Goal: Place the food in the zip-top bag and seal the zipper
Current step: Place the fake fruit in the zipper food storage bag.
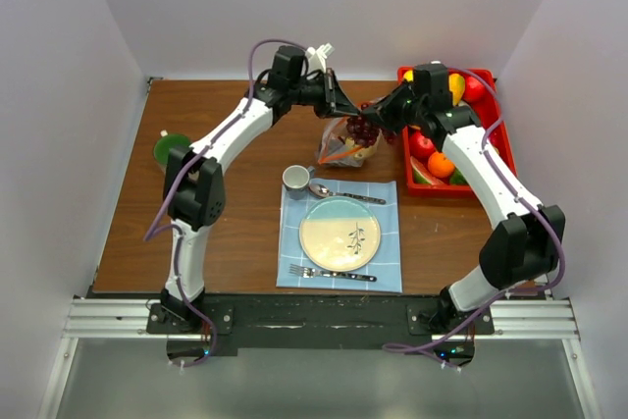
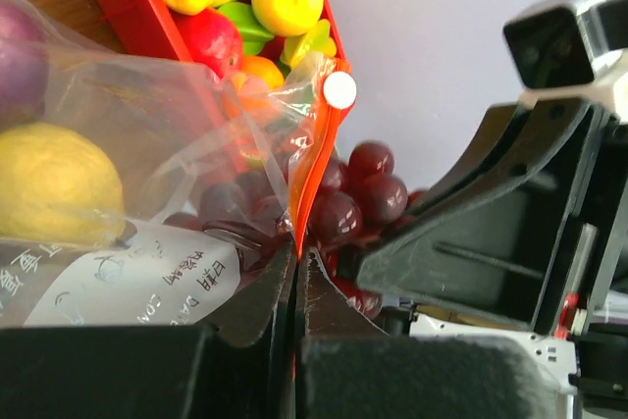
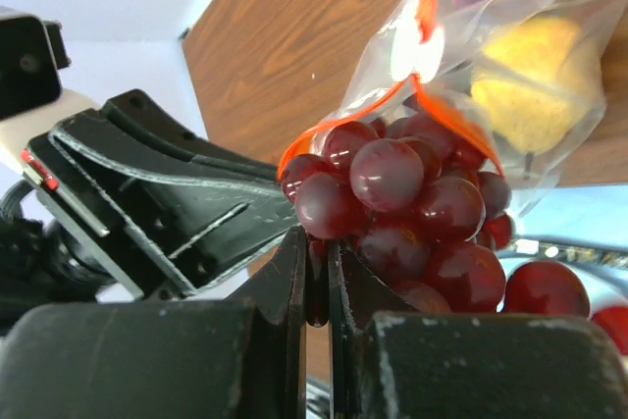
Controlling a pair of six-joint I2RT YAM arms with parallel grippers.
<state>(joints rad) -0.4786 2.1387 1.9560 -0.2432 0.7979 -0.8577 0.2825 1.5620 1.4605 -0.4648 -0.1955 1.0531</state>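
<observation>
Left pincer [image 2: 296, 254] pinches the zipper [image 2: 310, 179], holding the zip-top bag [image 2: 147, 115] open at twelve o'clock of the plate [image 1: 319, 239], so the right pincer [image 3: 316, 244], pressed together on the grapes [image 3: 392, 188], can lower them inside.

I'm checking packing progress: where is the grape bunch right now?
Top view: the grape bunch is at the table's far middle, at the zip-top bag's mouth, pinched by the right gripper, left of the red tray.

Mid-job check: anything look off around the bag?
Nothing spilled or torn. One oddity: the grapes sit half in the bag, bulging past the open zipper, which the left claw pinches; the right claw grips the bunch.
</observation>
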